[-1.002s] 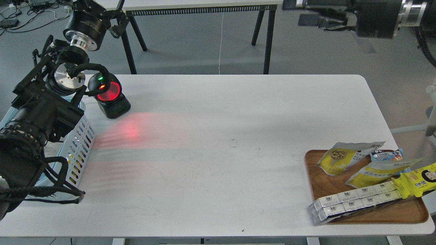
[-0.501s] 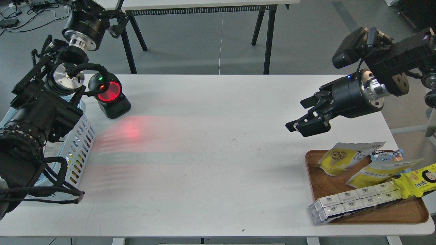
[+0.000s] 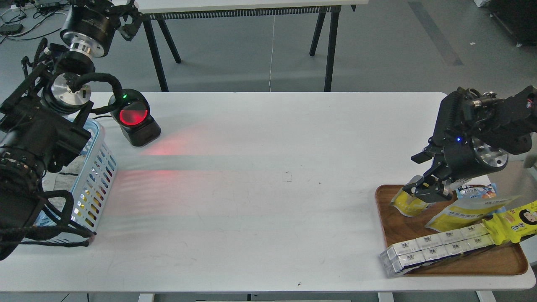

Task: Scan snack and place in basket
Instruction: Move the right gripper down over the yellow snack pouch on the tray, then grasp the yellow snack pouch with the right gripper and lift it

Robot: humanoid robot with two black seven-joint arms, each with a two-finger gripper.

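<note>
The snack (image 3: 407,206) lies on the brown wooden tray (image 3: 461,265) at the right; only its yellow lower part shows, the rest is hidden behind my right gripper. My right gripper (image 3: 413,174) is open, angled down and left, with its lower finger right over the pouch's upper part. The light blue basket (image 3: 99,135) stands at the table's left edge, partly hidden by my left arm. My left gripper (image 3: 128,19) is raised at the top left, beyond the table, dark and partly cut off. Its fingers cannot be told apart.
A black scanner (image 3: 134,121) with a red window stands beside the basket and casts red light on the table. The tray also holds a flat yellow pouch (image 3: 465,212), a long yellow packet with a cartoon face (image 3: 514,222), a blue packet (image 3: 476,192) and white cartons (image 3: 436,249).
My right arm has swung down from above the table's far right to the tray, and its gripper now covers the snack's top. My left arm has shifted slightly left and up.
</note>
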